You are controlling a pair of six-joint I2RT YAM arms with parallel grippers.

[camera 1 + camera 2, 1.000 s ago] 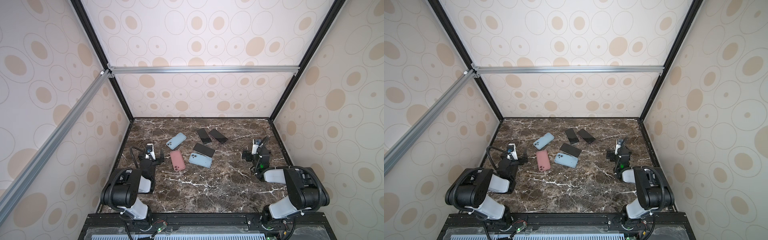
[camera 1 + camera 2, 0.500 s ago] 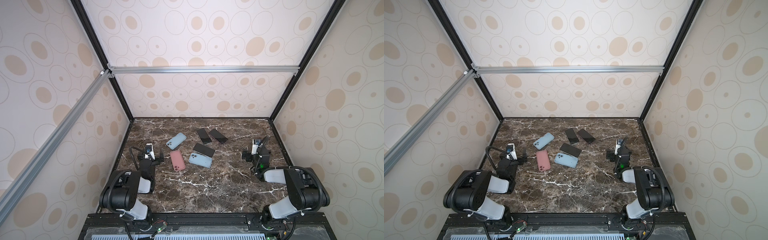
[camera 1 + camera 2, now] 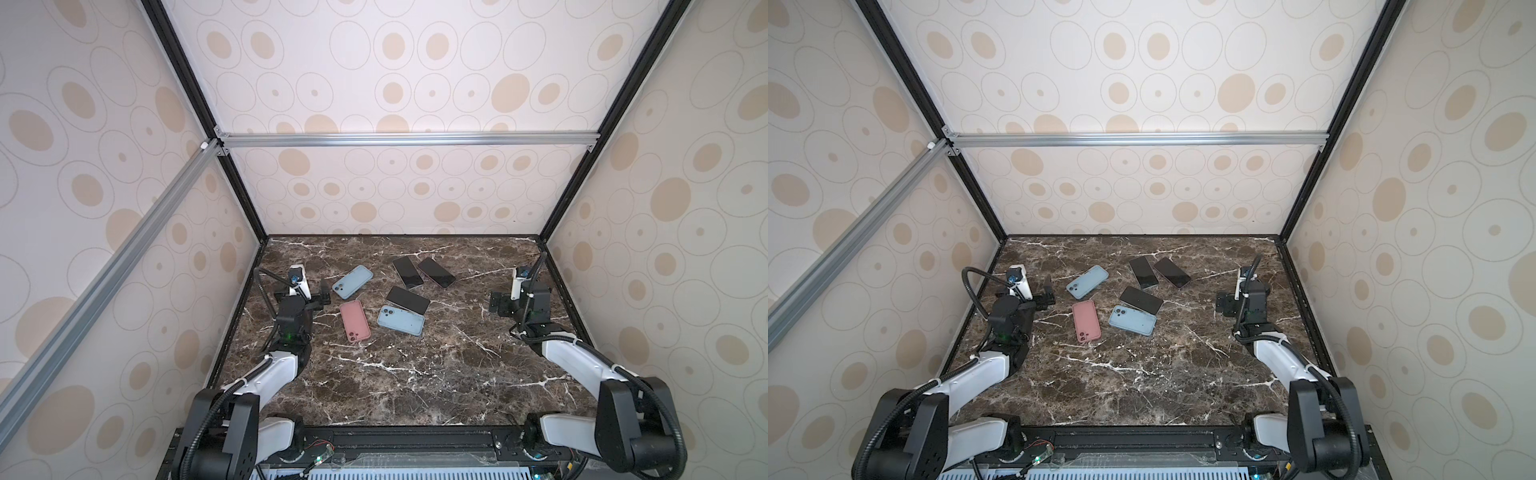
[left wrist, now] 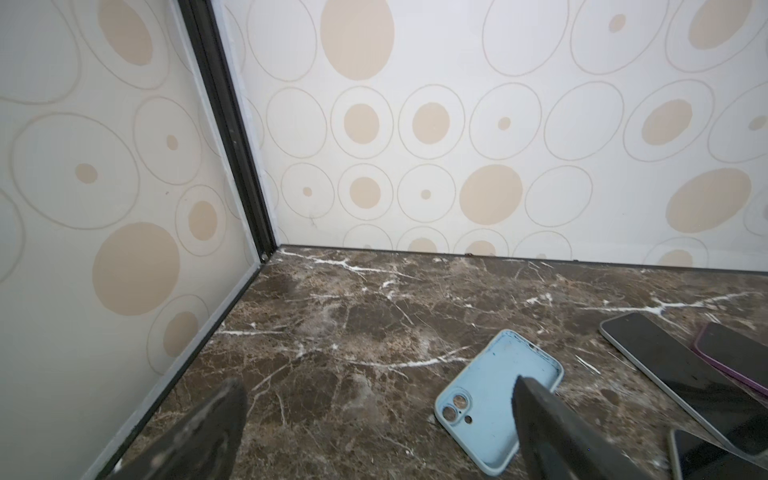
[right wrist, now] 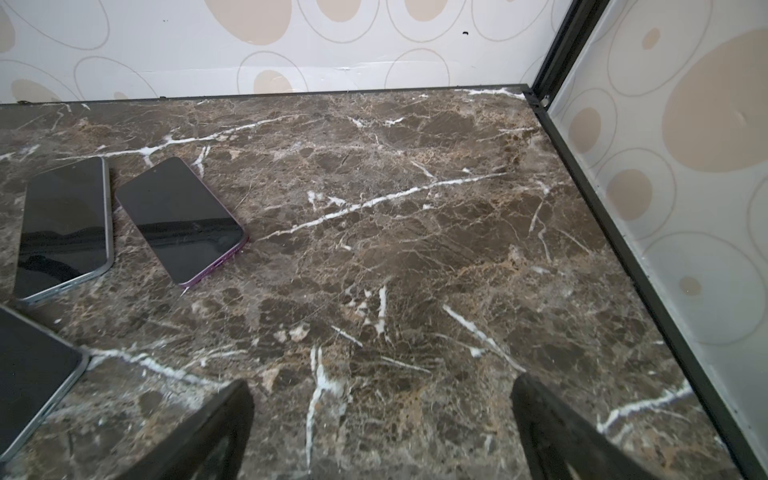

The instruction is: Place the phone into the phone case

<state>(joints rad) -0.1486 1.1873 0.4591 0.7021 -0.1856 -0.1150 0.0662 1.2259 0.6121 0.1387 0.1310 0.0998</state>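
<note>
left gripper (image 4: 374,415) raised — jaws spread, right gripper (image 5: 382,415) likewise

A dark brown marble-look counter (image 3: 407,374), veined in white, forms the floor of a booth. The back wall (image 3: 395,199) at 12 o'clock, left wall (image 3: 104,208) at 9 and right wall (image 3: 673,216) at 3 are pale with beige dots in thin rings. Black posts (image 3: 573,183) mark the far corners. One silver rail (image 3: 415,139) crosses the back, and a slanting rail (image 3: 124,260) runs along the left. The light is soft and even.
</note>
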